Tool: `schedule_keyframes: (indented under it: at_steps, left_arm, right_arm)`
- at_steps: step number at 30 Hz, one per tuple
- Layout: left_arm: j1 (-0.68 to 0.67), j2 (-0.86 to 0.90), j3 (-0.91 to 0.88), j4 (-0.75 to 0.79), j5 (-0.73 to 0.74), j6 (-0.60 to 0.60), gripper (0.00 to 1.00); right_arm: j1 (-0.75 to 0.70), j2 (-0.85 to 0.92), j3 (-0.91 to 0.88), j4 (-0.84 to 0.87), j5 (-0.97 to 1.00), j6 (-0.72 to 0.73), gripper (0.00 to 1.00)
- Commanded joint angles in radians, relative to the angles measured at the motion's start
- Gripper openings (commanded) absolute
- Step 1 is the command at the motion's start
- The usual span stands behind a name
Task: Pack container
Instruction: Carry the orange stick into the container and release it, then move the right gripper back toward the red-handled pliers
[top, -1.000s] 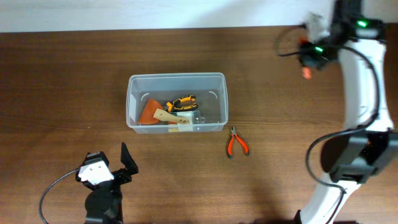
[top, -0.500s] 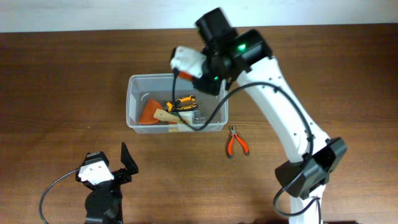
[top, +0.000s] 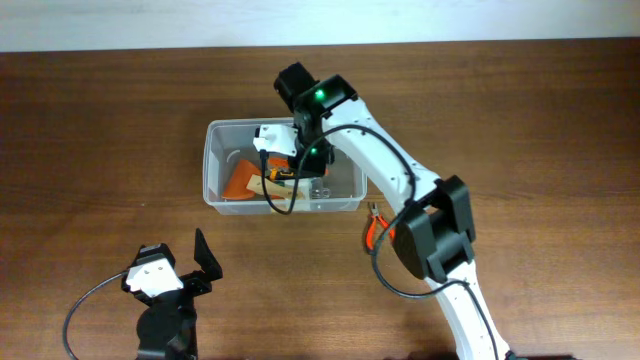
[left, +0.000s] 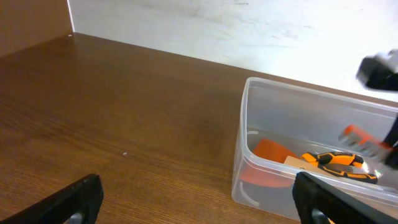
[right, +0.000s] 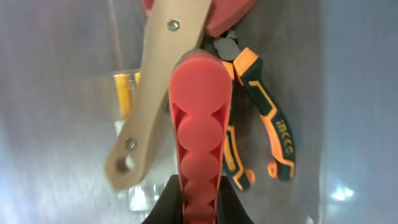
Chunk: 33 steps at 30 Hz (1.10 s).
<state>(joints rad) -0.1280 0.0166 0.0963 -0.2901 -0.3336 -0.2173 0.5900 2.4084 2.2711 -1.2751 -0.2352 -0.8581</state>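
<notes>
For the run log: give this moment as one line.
right gripper shut on red ridged piece, over container | left gripper open | red pliers beside container

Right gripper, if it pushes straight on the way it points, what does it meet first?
Probably the wooden handle in the container: the red tool in the right gripper overlaps it. Orange pliers lie beside. Depth unclear.

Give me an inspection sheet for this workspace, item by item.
Surface: brown wood table.
Job's things: container upright mid-table, holding an orange scraper and orange-black pliers.
Clutter: red pliers on the table beside the container, partly hidden by the right arm.
Grippers: left gripper open, away from the container; right gripper inside the container, shut on a red ribbed piece.
Cables: black cable by the left arm.
Surroundings: pale wall behind the table.
</notes>
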Motion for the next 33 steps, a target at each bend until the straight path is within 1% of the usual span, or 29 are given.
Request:
schedule_keyframes:
  at_steps: [1,2,4,5,6,7,9,10,12,14,15,16,18,21,24,25,27,29,31,33]
  left_arm:
    - [-0.003,-0.005,-0.003,-0.002,-0.003,0.009,0.99]
    - [-0.003,-0.005,-0.003,-0.002,-0.004,0.009,0.99]
    - [-0.003,-0.005,-0.003,-0.002,-0.003,0.009,0.99]
    - [-0.003,-0.005,-0.003,-0.002,-0.003,0.009,0.99]
    - [-0.003,-0.005,-0.003,-0.002,-0.003,0.009,0.99]
    - [-0.003,-0.005,-0.003,-0.002,-0.003,0.009,0.99]
    - [-0.003,-0.005,-0.003,-0.002,-0.004,0.009,0.99]
    - [-0.003,-0.005,-0.003,-0.002,-0.003,0.009,0.99]
    - [-0.003,-0.005,-0.003,-0.002,-0.003,0.009,0.99]
    - [-0.003,-0.005,-0.003,-0.002,-0.003,0.009,0.99]
    - [-0.003,-0.005,-0.003,-0.002,-0.003,0.009,0.99]
    - [-0.003,-0.005,-0.003,-0.002,-0.004,0.009,0.99]
    - [-0.003,-0.005,-0.003,-0.002,-0.003,0.009,0.99]
    - [-0.003,-0.005,-0.003,-0.002,-0.004,0.009,0.99]
    - [-0.003,-0.005,-0.003,-0.002,-0.004,0.009,0.99]
    - [-0.003,-0.005,-0.003,-0.002,-0.003,0.009,0.99]
    - [-0.003,-0.005,-0.003,-0.002,-0.003,0.009,0.99]
    - [-0.003,-0.005,-0.003,-0.002,-0.004,0.009,0.99]
    - [-0.003,-0.005,-0.003,-0.002,-0.003,0.009,0.99]
    - [-0.003,-0.005,-0.003,-0.002,-0.003,0.009,0.99]
  right_arm:
    - [0.006,-0.011,0.010,0.011,-0.057,0.030,0.10]
    - [0.006,-0.011,0.010,0.012,-0.059,0.030,0.16]
    - [0.006,-0.011,0.010,0.007,-0.059,0.051,0.73]
    - [0.004,-0.012,0.010,0.006,-0.058,0.077,0.81]
    - [0.003,-0.016,0.011,0.003,-0.058,0.117,0.93]
    - [0.003,-0.020,0.011,-0.002,-0.057,0.119,0.96]
    - [0.003,-0.036,0.012,-0.009,-0.057,0.120,0.98]
    - [-0.001,-0.058,0.018,-0.012,-0.048,0.143,1.00]
    - [-0.009,-0.100,0.032,-0.027,-0.011,0.207,0.99]
    - [-0.027,-0.158,0.058,-0.097,0.009,0.213,0.99]
    - [-0.056,-0.225,0.081,-0.163,0.007,0.214,0.99]
    - [-0.070,-0.256,0.087,-0.180,0.007,0.226,0.99]
    - [-0.124,-0.355,0.090,-0.173,0.007,0.357,0.99]
    - [-0.213,-0.471,0.090,-0.148,0.007,0.480,0.99]
    - [-0.313,-0.566,0.091,-0.166,0.014,0.498,0.99]
    - [-0.372,-0.604,0.091,-0.208,0.018,0.526,0.99]
    - [-0.446,-0.639,0.091,-0.290,0.046,0.563,0.99]
    - [-0.493,-0.657,0.091,-0.356,0.048,0.580,0.99]
    - [-0.550,-0.689,0.091,-0.417,0.085,0.650,0.99]
    - [-0.572,-0.734,0.071,-0.423,0.112,0.699,0.99]
